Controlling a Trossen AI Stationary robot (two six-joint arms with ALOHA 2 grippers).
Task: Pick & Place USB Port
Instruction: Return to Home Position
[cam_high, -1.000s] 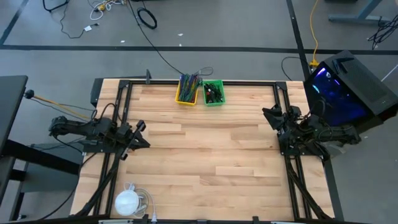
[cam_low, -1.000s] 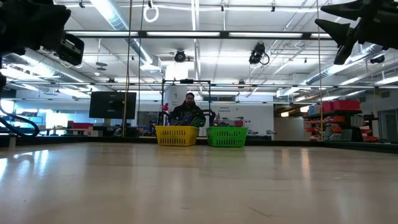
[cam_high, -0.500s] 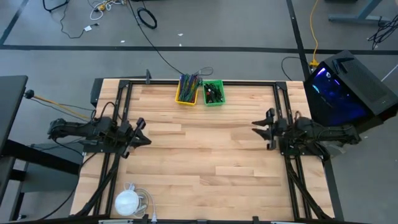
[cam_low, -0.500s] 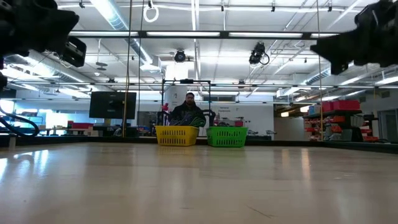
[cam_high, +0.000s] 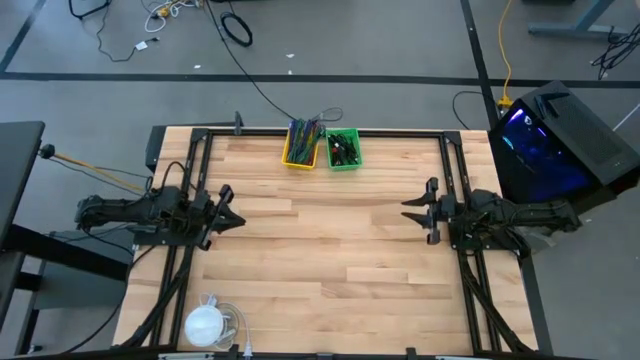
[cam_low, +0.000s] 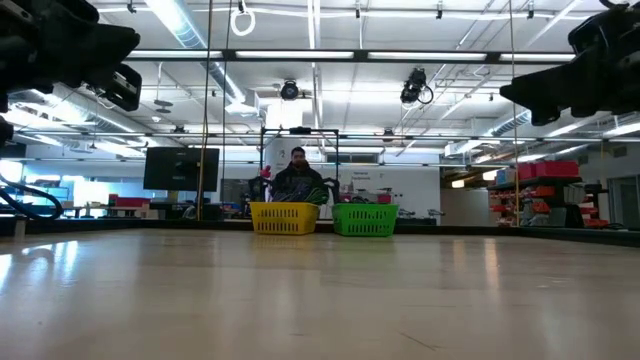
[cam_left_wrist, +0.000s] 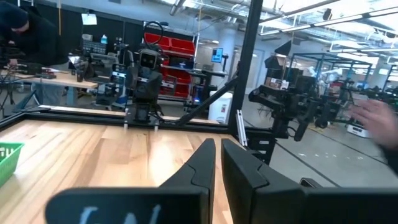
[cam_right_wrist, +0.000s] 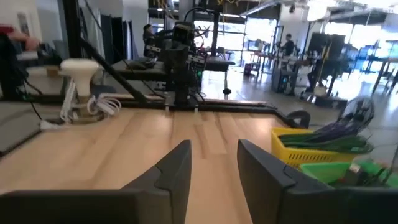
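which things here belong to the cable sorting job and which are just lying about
Job:
- yellow bin holding coloured cables
- green bin holding black cables
- left hand and right hand, both empty, one at each side

Lying about:
- white round device with cord, on a corner of the table
- blue-lit dark box off the table
- person beyond the bins

Hovering level and pointing toward each other: left hand (cam_high: 231, 207) holding fingers nearly together, right hand (cam_high: 411, 208) holding fingers apart, both empty.
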